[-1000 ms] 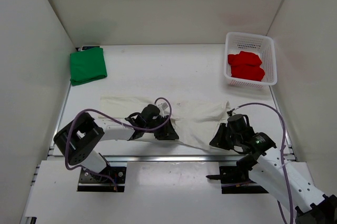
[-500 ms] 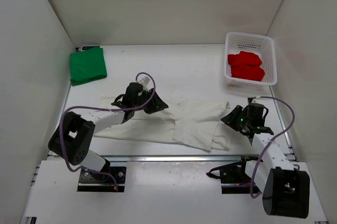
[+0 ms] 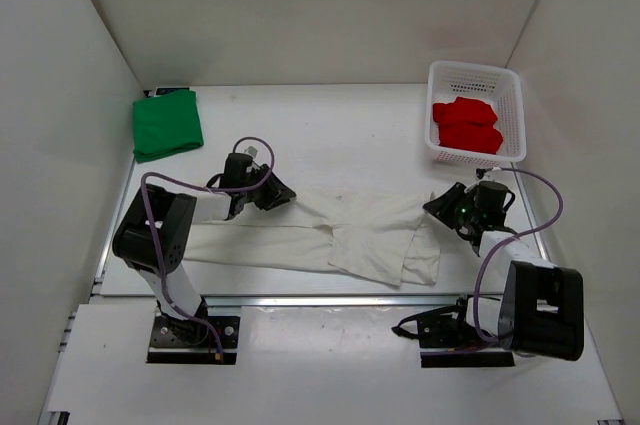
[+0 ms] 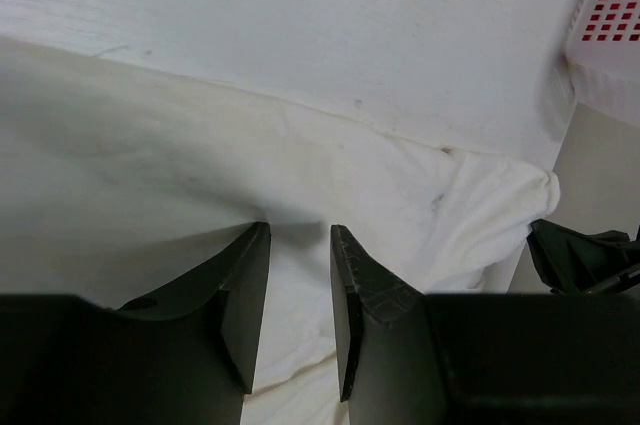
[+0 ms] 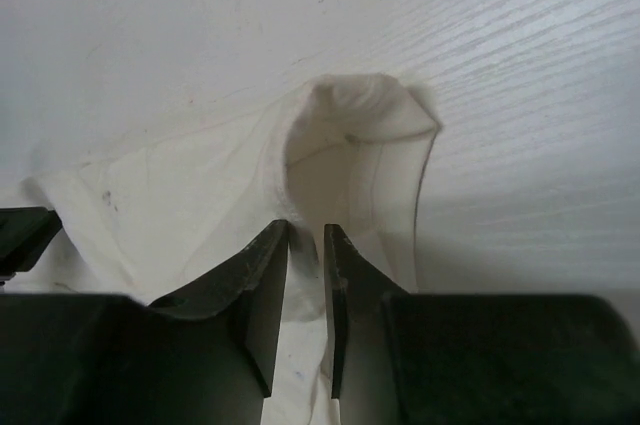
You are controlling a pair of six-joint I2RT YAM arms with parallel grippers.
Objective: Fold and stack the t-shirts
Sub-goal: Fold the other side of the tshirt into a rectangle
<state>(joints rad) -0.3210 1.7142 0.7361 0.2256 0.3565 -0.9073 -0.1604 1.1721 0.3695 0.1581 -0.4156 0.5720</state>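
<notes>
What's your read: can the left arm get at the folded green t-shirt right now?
Probably yes. The green t-shirt lies uncovered in the far left corner of the table, on that arm's side; only bare surface separates it from the left claw, jaws apart over the off-white t-shirt.

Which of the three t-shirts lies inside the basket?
The red t-shirt, in the white mesh basket; the green t-shirt lies folded far left, the off-white t-shirt spread out.

The basket point(image 4: 607, 50) is cropped at the corner.
</notes>
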